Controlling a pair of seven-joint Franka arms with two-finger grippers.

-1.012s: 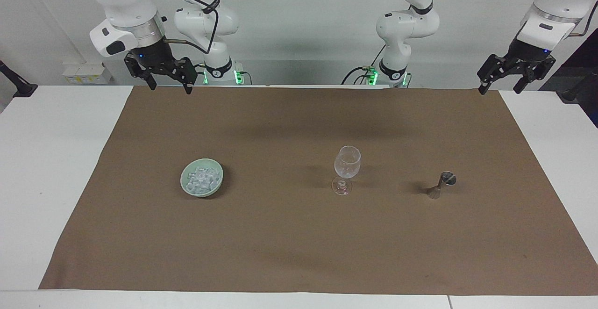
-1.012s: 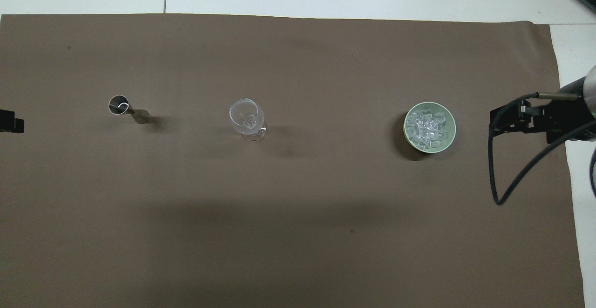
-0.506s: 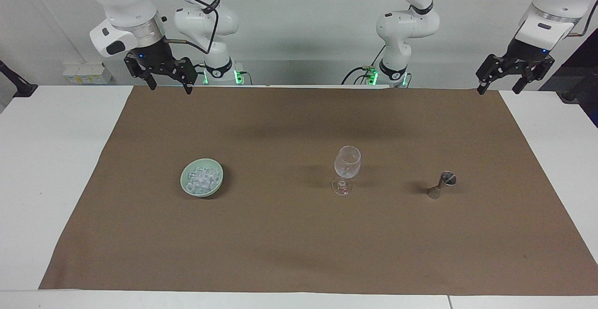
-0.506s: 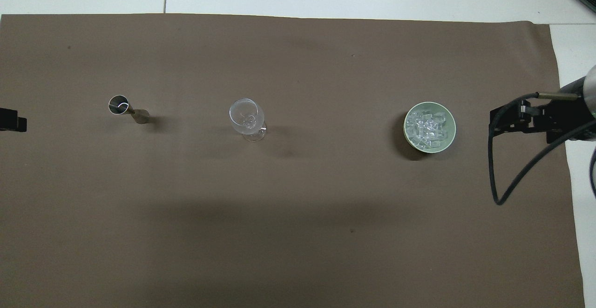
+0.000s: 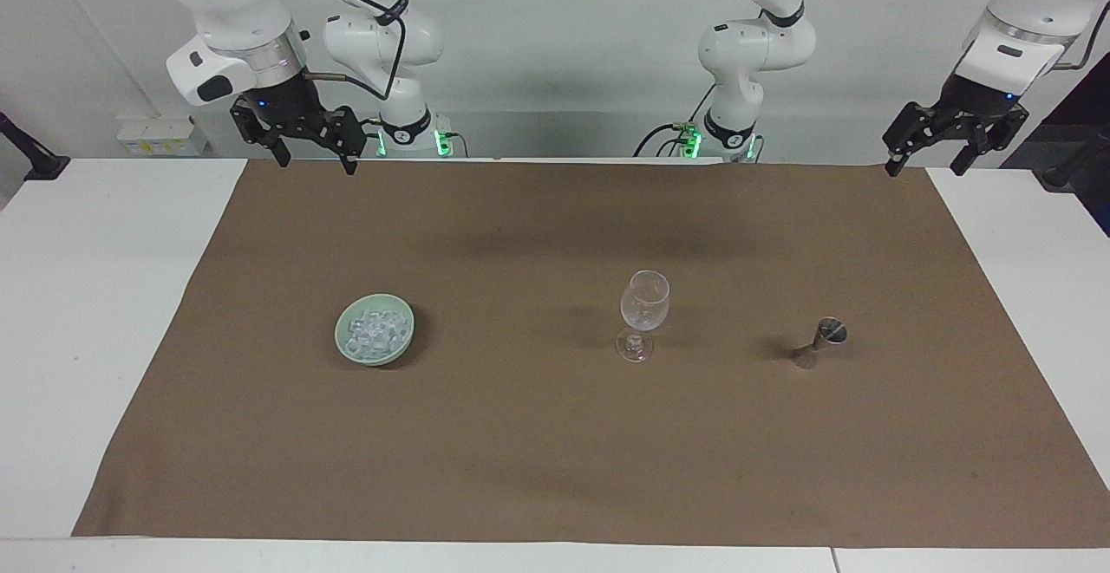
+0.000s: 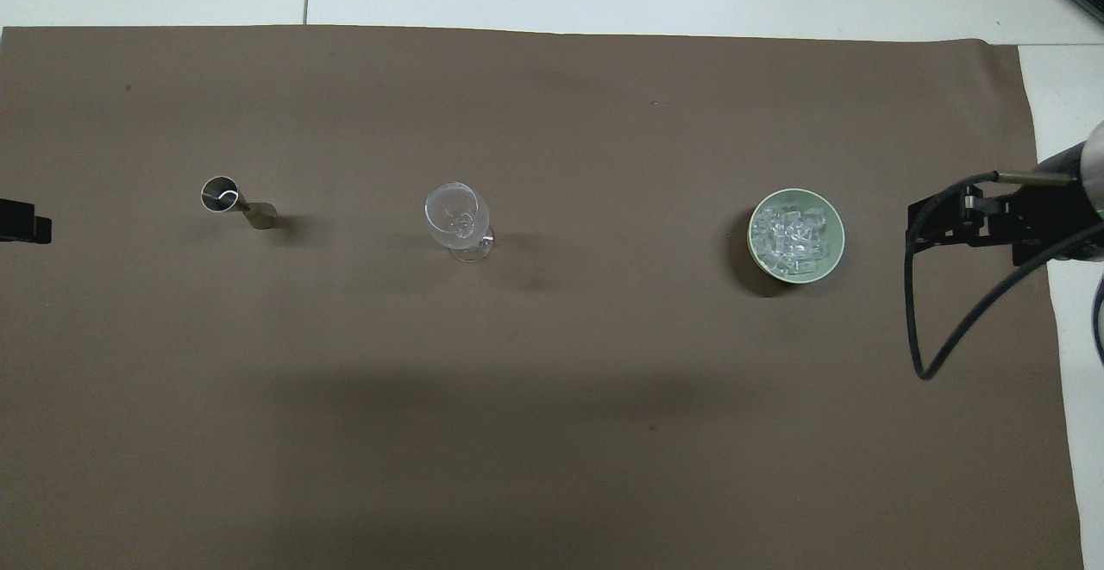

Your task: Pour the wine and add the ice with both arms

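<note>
The ice [image 5: 375, 327] [image 6: 795, 234] is a heap of small clear cubes in a pale green bowl [image 5: 375, 358] [image 6: 796, 275], toward the right arm's end. A stemmed glass [image 5: 644, 304] [image 6: 455, 215] stands upright and looks empty at mid-mat. A small metal jigger [image 5: 822, 343] [image 6: 233, 199] stands toward the left arm's end. No wine shows, and I cannot tell what the jigger holds. My right gripper [image 5: 316, 163] [image 6: 914, 229] hangs open, high over the mat's right end. My left gripper [image 5: 923, 167] [image 6: 26, 229] hangs open over the mat's left end. Both hold nothing.
A brown mat [image 5: 555, 469] [image 6: 552, 423] covers most of the white table [image 5: 87, 296]. A black cable [image 6: 949, 328] loops down from the right arm's wrist. The two arm bases [image 5: 408, 135] stand at the table's robot-side edge.
The left gripper has crept slightly inward over the mat's left end. The right gripper, bowl, glass and jigger have not moved.
</note>
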